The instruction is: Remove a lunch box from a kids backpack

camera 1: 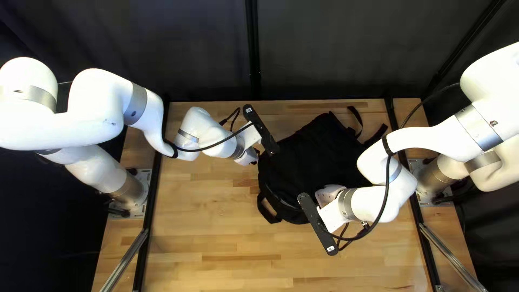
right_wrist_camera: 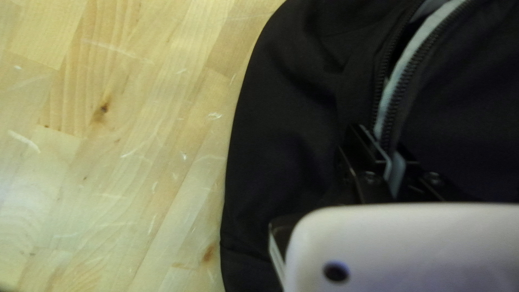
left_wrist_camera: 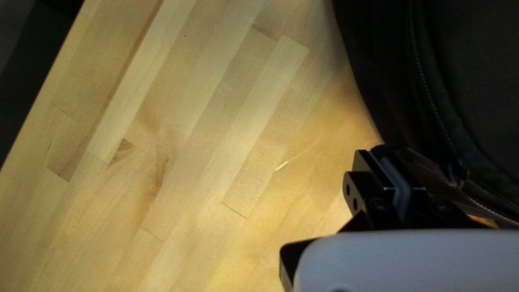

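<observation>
Where the black backpack (camera 1: 319, 154) lies on the table (camera 1: 216, 238), the right gripper (camera 1: 327, 194) stands pressed together by its gaping zipper (right_wrist_camera: 393, 94); farther off, the left gripper (camera 1: 257, 156) stands pressed together at its side, any pinched cloth impossible to tell.

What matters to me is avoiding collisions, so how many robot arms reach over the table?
2: my left arm, at the backpack's left side in the top left view, and my right arm, at its right.
</observation>
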`<state>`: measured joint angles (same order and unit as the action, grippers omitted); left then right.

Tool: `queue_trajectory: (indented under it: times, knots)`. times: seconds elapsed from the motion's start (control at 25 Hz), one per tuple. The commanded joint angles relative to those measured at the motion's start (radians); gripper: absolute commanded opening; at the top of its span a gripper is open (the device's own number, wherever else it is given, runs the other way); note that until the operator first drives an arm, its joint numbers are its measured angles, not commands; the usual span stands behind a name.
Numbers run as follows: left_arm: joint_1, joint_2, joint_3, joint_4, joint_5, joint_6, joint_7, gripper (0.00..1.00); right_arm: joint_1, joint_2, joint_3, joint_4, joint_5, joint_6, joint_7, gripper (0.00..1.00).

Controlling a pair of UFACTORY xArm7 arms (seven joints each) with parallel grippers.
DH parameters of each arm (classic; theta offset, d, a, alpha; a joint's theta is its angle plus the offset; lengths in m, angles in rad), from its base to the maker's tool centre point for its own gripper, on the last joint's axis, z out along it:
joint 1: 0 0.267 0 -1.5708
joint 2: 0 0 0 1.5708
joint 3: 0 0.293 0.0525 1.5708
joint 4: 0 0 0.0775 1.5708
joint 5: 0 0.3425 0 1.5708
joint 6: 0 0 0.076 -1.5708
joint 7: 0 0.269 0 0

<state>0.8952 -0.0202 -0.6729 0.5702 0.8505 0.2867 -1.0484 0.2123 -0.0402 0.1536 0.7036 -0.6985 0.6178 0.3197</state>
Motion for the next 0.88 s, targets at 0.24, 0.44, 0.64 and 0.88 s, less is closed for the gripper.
queue_trajectory:
  times: [0.24,0.44,0.64,0.88]
  knots:
    - [0.029,0.072,0.033,0.041,0.019,-0.024,0.071,0.0,-0.003,0.002,-0.005,0.003,0.017,-0.006,-0.031,0.0]
    - [0.034,0.107,0.036,0.077,0.017,-0.015,0.105,0.0,-0.003,-0.001,-0.007,0.003,0.025,-0.007,-0.046,0.0]
    - [0.037,0.139,0.039,0.112,0.019,-0.004,0.134,0.0,-0.003,-0.004,-0.007,0.002,0.027,-0.008,-0.053,0.0]
    - [0.042,0.15,0.039,0.13,0.012,-0.001,0.163,0.0,-0.004,-0.007,-0.007,-0.001,0.027,-0.009,-0.058,0.0]
